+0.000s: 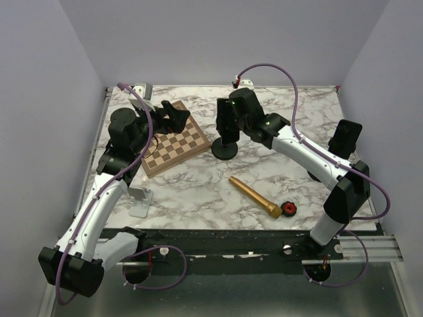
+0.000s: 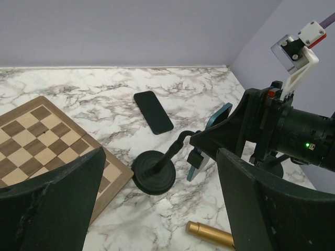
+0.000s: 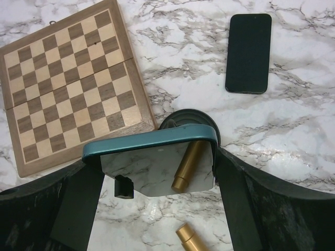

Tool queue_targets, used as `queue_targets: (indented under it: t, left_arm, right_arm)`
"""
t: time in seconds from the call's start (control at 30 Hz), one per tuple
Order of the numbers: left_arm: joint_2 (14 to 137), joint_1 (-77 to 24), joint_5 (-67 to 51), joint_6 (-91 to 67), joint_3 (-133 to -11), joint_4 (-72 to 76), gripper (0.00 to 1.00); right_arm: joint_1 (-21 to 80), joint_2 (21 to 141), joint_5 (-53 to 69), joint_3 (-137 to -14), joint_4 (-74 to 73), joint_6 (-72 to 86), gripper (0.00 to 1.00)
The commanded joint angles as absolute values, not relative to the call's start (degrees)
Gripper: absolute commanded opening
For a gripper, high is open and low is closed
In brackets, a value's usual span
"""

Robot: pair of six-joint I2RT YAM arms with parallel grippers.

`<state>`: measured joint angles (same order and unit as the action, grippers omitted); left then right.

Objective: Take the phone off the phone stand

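A teal-edged phone (image 3: 157, 162) stands tilted in the black phone stand, whose round base (image 3: 191, 116) rests on the marble table beside the chessboard. My right gripper (image 3: 157, 168) reaches over the stand from above, one finger pressed against each long edge of the phone. From the left wrist view the phone (image 2: 213, 123) shows edge-on above the stand's base (image 2: 153, 172), with the right gripper's black body over it. In the top view the right gripper (image 1: 225, 123) hides most of the phone. My left gripper (image 1: 173, 113) hovers open over the chessboard's far corner, holding nothing.
A wooden chessboard (image 1: 175, 146) lies left of the stand. A second dark phone (image 3: 248, 52) lies flat behind the stand. A gold cylinder (image 1: 254, 196) and a red-and-black knob (image 1: 289, 209) lie in front. A white holder (image 1: 140, 201) sits front left.
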<state>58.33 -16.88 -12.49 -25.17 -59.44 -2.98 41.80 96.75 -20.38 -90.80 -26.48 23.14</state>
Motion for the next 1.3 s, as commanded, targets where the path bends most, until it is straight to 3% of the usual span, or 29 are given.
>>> queue_targets:
  t: [0.0, 0.4, 0.43, 0.53, 0.57, 0.73, 0.93, 1.17, 1.27]
  left_arm:
    - [59.14, -16.61, -13.80, -25.84, -61.49, -4.37, 0.94]
    - [59.85, -16.61, -13.66, -26.24, -62.04, -5.36, 0.94]
    - [59.94, -16.61, -13.92, -26.34, -62.18, -5.45, 0.94]
    - [60.27, -16.61, -14.63, -26.83, -62.23, -5.45, 0.95]
    - [60.52, -16.57, -14.96, -26.98, -62.23, -5.45, 0.95]
    - [62.02, -16.92, -16.45, -27.16, -62.11, -4.99, 0.89]
    - [64.18, -17.79, -18.71, -27.45, -62.11, -4.22, 0.74]
    - [71.20, -19.34, -25.55, -30.83, -63.96, -4.32, 0.76]
    - [74.20, -21.18, -27.85, -31.16, -65.39, -5.11, 0.64]
  right_arm:
    - [41.92, 96.59, -21.97, -90.17, -26.28, 23.64, 0.90]
    - [42.51, 97.08, -22.59, -89.61, -26.46, 23.36, 0.94]
    - [42.51, 97.26, -22.36, -89.64, -26.46, 23.30, 0.88]
    - [42.58, 97.78, -21.34, -89.96, -26.54, 23.89, 0.43]
    - [42.62, 97.66, -20.63, -89.64, -26.19, 24.41, 0.34]
    - [42.62, 95.35, -16.83, -88.55, -24.08, 26.02, 0.08]
    - [41.35, 92.91, -13.70, -89.39, -24.97, 27.00, 0.01]
    - [38.44, 93.42, -3.79, -92.33, -27.80, 29.94, 0.01]
    - [37.63, 93.65, -0.53, -92.58, -28.04, 31.47, 0.01]
